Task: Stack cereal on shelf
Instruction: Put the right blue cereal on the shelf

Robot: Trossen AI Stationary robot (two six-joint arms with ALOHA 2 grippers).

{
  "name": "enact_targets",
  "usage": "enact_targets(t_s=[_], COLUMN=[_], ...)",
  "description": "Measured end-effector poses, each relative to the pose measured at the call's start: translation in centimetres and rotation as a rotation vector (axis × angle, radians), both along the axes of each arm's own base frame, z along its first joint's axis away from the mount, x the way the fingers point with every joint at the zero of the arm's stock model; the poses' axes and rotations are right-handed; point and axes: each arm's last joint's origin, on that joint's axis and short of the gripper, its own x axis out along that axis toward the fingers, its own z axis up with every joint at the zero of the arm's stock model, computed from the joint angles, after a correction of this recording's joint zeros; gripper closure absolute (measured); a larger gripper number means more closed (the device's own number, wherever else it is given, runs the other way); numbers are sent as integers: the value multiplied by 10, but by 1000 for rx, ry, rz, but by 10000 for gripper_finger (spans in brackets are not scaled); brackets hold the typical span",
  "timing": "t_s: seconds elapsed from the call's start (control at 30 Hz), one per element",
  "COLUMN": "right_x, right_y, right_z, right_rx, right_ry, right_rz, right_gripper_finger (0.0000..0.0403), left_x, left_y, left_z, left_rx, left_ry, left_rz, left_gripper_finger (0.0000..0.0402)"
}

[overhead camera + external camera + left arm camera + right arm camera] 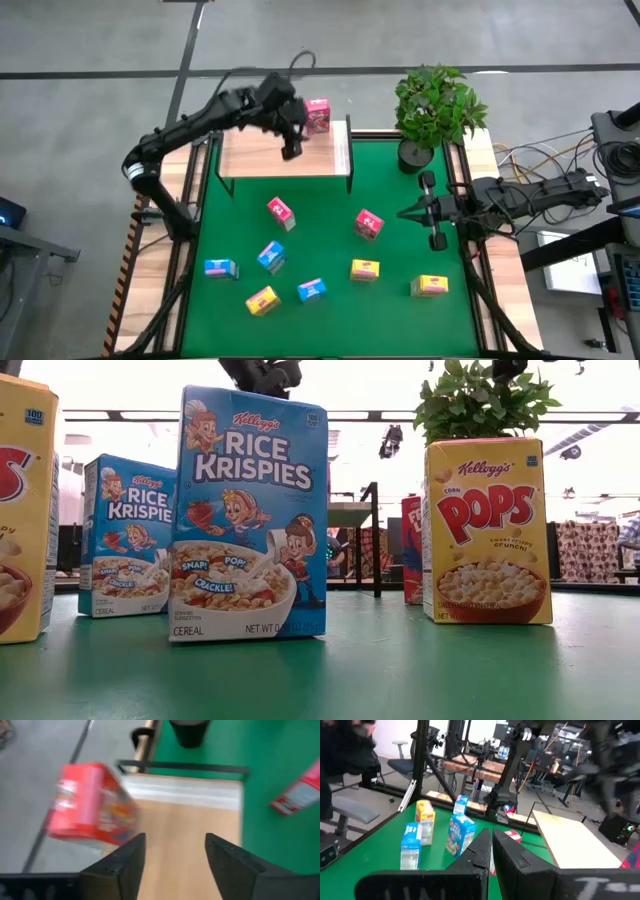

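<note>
While the left hand (291, 146) hangs over the far part of the shelf (260, 158), its fingers (125, 865) stand apart with nothing between them, released. 1 pink-red cereal box (317, 115) sits just beyond that hand at the shelf's far edge, tilted and blurred in the left wrist view; cannot tell if it rests fully on the board. Bare wood of the shelf lies right under the hand.

On the near side of that hand, 8 more boxes are spread over the green mat (330, 235) on the worktop: 2 pink-red (281, 212) (368, 224), 3 blue (271, 256) (220, 268) (312, 290), 3 yellow (364, 269) (262, 300) (429, 286). All are well apart from the shelf.

Right hand (405, 212) waits at the right side of the mat, clenched and empty, with the nearest pink-red box just beside its tip. A potted plant (436, 105) stands beyond the right hand, near the shelf's right end.
</note>
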Motion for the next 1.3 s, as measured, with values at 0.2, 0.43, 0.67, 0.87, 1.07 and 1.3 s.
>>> enact_targets(t_s=[0.2,0.43,0.67,0.87,1.07,1.3], right_x=[19,62,109,151,192,232], right_y=[-3,0,-6,-32,-66,-102], right_z=[4,29,78,114,134,140], right_rx=[-3,-3,-19,-17,-23,-42], right_ry=[15,48,181,308,390,469], right_rz=[-198,-365,-503,-613,-716,-778], right_gripper_finger=[394,394,394,394,394,394], left_x=[-17,-55,-98,-124,-140,-150], left_y=[-61,-118,-130,-133,-135,-134], left_z=[-23,-40,-54,-60,-61,-67], left_rx=[-22,107,187,256,303,333], left_ry=[-135,-347,-494,-581,-624,-606], left_rz=[-78,-132,-114,-132,-145,-78], left_gripper_finger=[294,345,360,361,361,361])
